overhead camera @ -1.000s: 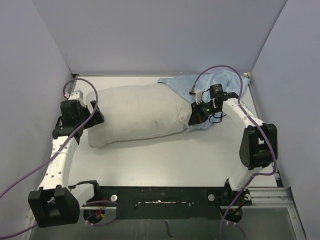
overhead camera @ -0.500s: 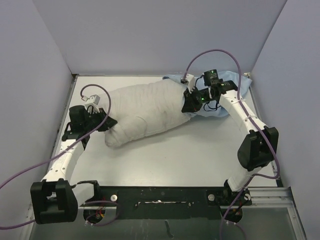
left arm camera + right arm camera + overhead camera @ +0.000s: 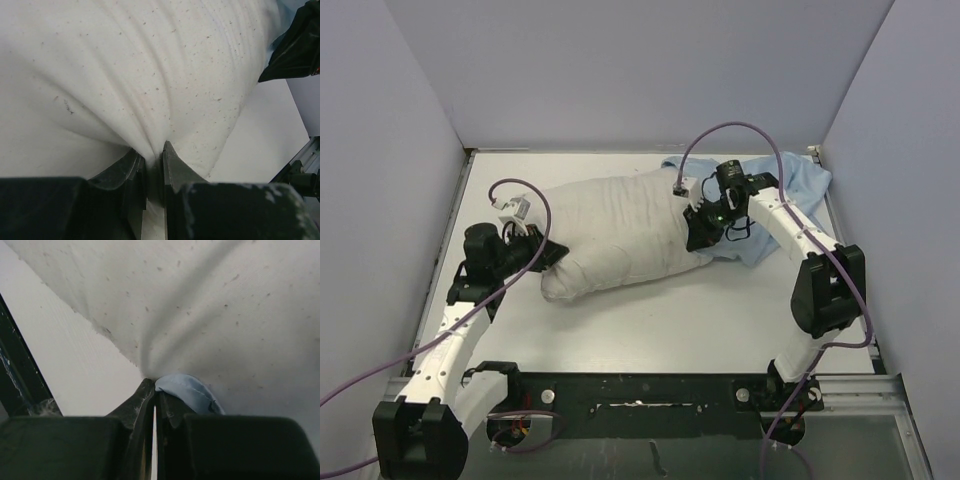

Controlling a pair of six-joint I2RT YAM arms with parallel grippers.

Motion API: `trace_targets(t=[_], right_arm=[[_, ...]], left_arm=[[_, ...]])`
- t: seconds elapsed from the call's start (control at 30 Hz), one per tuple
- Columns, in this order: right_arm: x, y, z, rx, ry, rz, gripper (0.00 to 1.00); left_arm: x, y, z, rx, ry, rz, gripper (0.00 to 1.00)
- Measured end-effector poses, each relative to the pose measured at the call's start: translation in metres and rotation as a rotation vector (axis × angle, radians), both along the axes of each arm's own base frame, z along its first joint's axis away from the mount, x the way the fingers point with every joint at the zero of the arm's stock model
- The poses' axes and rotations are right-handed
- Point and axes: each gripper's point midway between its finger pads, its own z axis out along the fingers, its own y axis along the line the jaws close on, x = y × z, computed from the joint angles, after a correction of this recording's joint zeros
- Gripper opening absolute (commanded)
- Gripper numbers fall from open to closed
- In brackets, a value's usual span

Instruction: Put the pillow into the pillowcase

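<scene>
A flat white table (image 3: 650,320) with a matte top filled the middle of the scene, running from the near edge to the far wall. Three plain pale lavender panels closed it in: a far panel (image 3: 640,70) behind, a left panel (image 3: 370,200) and a right panel (image 3: 910,150), each standing upright along a table edge. A long black flat metal bar (image 3: 650,390) lay across the near edge, with a narrow slot (image 3: 630,404) near its middle. A short silver aluminium rail (image 3: 860,385) sat at its right end. Nearer still lay a dull grey metal sheet (image 3: 720,450).
</scene>
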Motion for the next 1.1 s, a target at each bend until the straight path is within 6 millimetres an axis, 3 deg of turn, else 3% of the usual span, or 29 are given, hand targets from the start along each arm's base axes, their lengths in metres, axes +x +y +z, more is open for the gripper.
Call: trace_targets(t=[0.13,0.3,0.53,0.67,0.73,0.9,0.97,1.03,1.1], right_arm=[[-0.026,-0.014,-0.016,-0.015,0.046,0.042,0.03],[-0.045,-0.004,0.004,0.003,-0.035,0.150,0.05],[-0.054,-0.005,0.015,0.025,-0.034,0.198,0.28],[-0.047,-0.010,0.040,0.084,-0.065,0.207,0.39],[-0.040,-0.015,0.057,0.124,-0.097,0.203,0.44],[-0.029,-0.024,0.081,0.190,-0.153,0.192,0.46],[-0.028,-0.021,0.088,0.215,-0.168,0.202,0.47],[-0.029,-0.018,0.094,0.239,-0.173,0.209,0.49],[-0.030,-0.016,0.096,0.257,-0.170,0.211,0.50]], left_arm=[[-0.006,-0.004,0.003,-0.010,-0.018,-0.024,0.01],[-0.013,-0.010,-0.004,-0.017,-0.036,-0.061,0.01],[-0.028,-0.011,-0.011,0.029,-0.060,-0.083,0.02],[-0.036,-0.004,-0.015,0.058,-0.056,-0.051,0.05],[-0.040,-0.001,-0.017,0.067,-0.048,-0.035,0.15],[-0.044,0.010,-0.025,0.103,-0.003,0.033,0.65],[-0.045,0.019,-0.027,0.128,0.040,0.086,0.73],[-0.045,0.027,-0.022,0.148,0.075,0.143,0.74],[-0.043,0.035,-0.005,0.164,0.070,0.193,0.74]])
